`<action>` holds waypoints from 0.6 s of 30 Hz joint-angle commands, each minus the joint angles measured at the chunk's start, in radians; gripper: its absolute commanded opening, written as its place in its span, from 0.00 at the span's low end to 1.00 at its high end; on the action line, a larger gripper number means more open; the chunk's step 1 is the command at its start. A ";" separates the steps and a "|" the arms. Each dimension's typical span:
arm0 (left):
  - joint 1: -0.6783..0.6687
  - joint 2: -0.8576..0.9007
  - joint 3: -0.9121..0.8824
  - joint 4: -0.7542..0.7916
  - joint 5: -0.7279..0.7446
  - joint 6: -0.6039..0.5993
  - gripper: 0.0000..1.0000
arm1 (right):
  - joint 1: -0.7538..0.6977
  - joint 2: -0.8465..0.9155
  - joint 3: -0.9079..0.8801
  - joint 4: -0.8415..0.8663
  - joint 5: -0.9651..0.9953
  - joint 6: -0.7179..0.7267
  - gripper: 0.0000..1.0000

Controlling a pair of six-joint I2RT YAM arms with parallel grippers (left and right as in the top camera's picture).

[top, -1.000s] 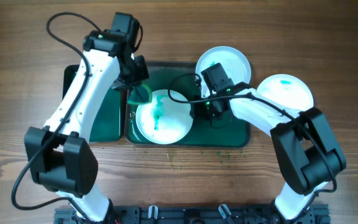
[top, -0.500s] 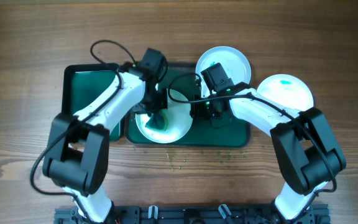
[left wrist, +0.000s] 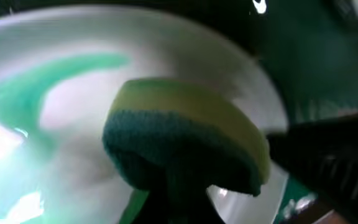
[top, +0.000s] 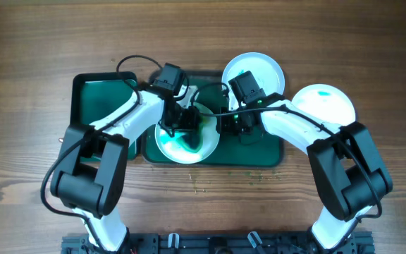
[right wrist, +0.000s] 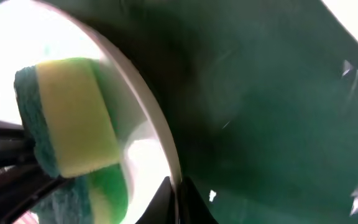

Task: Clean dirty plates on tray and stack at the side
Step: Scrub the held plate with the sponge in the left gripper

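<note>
Smeared white plate (top: 204, 147) sits on the tray's (top: 266, 144) left half. Left gripper (top: 182, 123) is clamped on a yellow-green sponge (left wrist: 185, 137) pressed onto it, and the right gripper (right wrist: 178, 193) pinches that plate's right rim. White plate (top: 323, 106) sits off the tray's right side, second white plate (top: 254, 70) at its far right corner.

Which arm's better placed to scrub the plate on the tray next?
Left. The left gripper holds the sponge on the plate's green smear; the right gripper sits at its rim, without a sponge.
</note>
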State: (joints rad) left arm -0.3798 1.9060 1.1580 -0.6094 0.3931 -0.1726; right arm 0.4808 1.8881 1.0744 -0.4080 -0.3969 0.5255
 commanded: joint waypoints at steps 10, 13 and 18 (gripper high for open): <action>0.025 0.023 -0.009 -0.089 -0.735 -0.403 0.04 | 0.006 0.021 0.015 -0.003 -0.003 0.006 0.04; 0.024 0.023 -0.009 -0.190 -0.697 -0.407 0.04 | 0.006 0.021 0.015 -0.003 0.000 0.006 0.04; 0.024 0.023 -0.007 -0.219 -0.217 -0.054 0.04 | 0.006 0.021 0.015 -0.005 0.008 0.019 0.04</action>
State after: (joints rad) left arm -0.3817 1.8969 1.1908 -0.7895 -0.1093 -0.4679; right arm 0.5011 1.8946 1.0782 -0.3965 -0.4194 0.5301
